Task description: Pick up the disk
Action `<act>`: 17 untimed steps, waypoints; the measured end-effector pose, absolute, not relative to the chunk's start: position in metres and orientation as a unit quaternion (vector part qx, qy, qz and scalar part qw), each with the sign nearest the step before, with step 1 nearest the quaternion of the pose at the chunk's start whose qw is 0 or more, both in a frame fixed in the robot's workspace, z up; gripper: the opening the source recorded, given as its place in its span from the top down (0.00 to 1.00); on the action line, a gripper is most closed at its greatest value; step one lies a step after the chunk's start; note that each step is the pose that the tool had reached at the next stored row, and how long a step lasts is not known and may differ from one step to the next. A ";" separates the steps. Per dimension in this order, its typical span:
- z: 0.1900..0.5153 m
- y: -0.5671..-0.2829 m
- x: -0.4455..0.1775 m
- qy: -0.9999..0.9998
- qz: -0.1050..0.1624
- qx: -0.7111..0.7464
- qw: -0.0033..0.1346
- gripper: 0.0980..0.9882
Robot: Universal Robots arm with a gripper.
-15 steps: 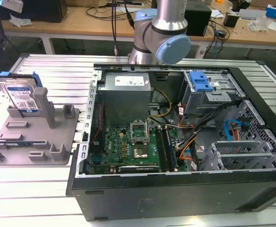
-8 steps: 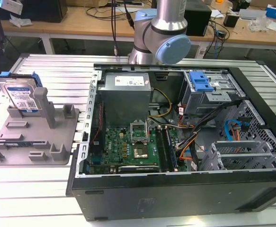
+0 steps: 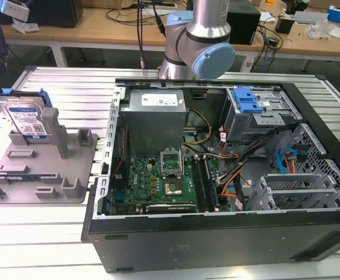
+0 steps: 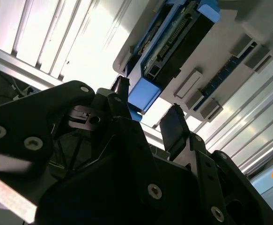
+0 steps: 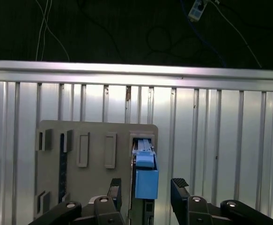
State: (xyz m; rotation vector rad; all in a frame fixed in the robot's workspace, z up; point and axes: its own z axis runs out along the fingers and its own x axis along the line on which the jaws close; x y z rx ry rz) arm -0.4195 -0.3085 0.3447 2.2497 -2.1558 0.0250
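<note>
One ribbed aluminium table (image 3: 53,239) carries an open computer case (image 3: 216,248) and, at the exterior view's left, a grey slotted holder tray (image 3: 41,175). Wooden workbenches (image 3: 105,32) strewn with cables stand behind it. The disk (image 3: 25,119) stands on edge in the tray's rear slot, label facing outward, blue rails along its sides, beside a grey upright post (image 3: 52,125). The arm (image 3: 200,41) appears as a silver tube with a pale blue joint cap, behind the case's far wall. In both wrist views the pincer (image 5: 146,186) points toward the tray, its black fingers (image 5: 179,186) spread apart. In the first wrist view the disk's blue rail end lies in line between the fingers, with a gap on each side; whether the tips are level with it cannot be told.
</note>
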 end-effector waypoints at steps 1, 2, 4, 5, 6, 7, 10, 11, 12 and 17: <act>0.344 -0.308 -0.419 -0.692 0.008 0.722 0.013 0.50; 0.343 -0.308 -0.418 -0.692 0.008 0.722 0.013 0.50; 0.342 -0.308 -0.417 -0.692 0.008 0.722 0.013 0.50; 0.341 -0.308 -0.417 -0.692 0.008 0.722 0.013 0.50; 0.340 -0.309 -0.416 -0.692 0.008 0.722 0.013 0.50; 0.338 -0.309 -0.416 -0.692 0.008 0.722 0.013 0.50; 0.333 -0.309 -0.416 -0.692 0.008 0.722 0.013 0.50; 0.332 -0.309 -0.416 -0.692 0.008 0.722 0.013 0.50; 0.331 -0.309 -0.416 -0.692 0.008 0.722 0.013 0.50; 0.325 -0.309 -0.416 -0.692 0.008 0.722 0.013 0.50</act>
